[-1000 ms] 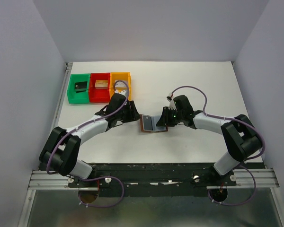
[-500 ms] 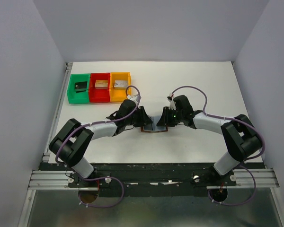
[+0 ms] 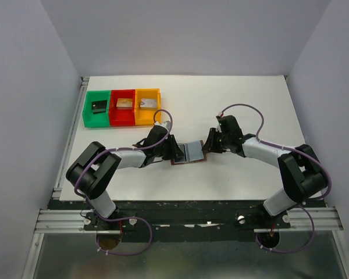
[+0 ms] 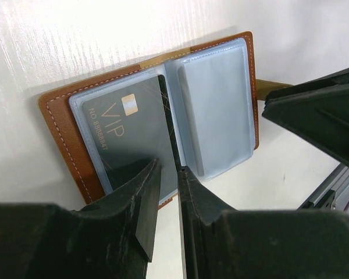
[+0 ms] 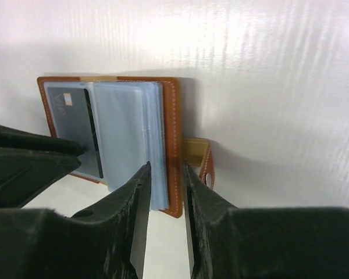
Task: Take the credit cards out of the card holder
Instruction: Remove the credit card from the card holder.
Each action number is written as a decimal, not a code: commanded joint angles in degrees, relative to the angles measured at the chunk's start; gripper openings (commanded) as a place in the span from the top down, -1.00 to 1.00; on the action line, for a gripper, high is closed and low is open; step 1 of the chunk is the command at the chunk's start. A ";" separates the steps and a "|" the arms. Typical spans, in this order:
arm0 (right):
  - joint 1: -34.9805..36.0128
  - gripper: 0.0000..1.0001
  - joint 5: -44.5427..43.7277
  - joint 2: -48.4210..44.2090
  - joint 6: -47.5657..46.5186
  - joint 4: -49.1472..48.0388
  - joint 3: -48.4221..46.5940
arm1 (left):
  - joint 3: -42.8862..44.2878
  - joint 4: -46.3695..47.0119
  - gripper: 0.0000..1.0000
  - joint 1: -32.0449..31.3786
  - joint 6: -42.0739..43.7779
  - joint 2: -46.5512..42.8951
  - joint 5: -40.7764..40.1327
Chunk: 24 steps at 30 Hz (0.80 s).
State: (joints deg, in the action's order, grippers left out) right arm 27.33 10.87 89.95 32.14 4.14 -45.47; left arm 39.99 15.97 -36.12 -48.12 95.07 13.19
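The brown card holder (image 3: 189, 153) lies open on the table between both grippers, its pale blue-grey sleeves facing up. A black card (image 4: 128, 133) marked VIP sits in the left sleeve. Its right edge runs up between the fingers of my left gripper (image 4: 168, 167), which stand a narrow gap apart. My left gripper (image 3: 175, 152) is at the holder's left half. My right gripper (image 5: 166, 167) is slightly open over the holder's right leather edge (image 5: 173, 116), beside the snap strap (image 5: 200, 154). In the top view the right gripper (image 3: 207, 146) is at the holder's right side. No grey or gold-tan card shows.
Green (image 3: 96, 108), red (image 3: 123, 107) and orange (image 3: 147, 105) bins stand in a row at the back left, each holding a small block. The right gripper's black body (image 4: 320, 116) fills the right of the left wrist view. White walls enclose the table.
My left gripper has moved right onto the holder's left half. My right gripper has drawn back to the right, uncovering the holder's right sleeves.
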 commanded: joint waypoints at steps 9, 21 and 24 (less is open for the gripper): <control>-4.56 0.33 -1.47 -1.54 3.10 -1.41 4.95 | 0.62 -5.07 0.33 0.26 1.98 1.52 -3.52; -9.31 0.34 2.05 -5.12 5.91 -6.43 10.58 | 1.50 -6.03 0.24 0.35 3.38 1.53 -2.73; -9.31 0.33 1.52 -9.96 5.31 -4.41 10.23 | 2.11 -6.56 0.20 0.17 3.73 1.18 -2.21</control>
State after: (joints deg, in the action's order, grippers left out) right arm 18.33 13.30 85.73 37.58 -1.80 -35.59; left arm 41.34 13.89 -36.07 -46.50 95.29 12.45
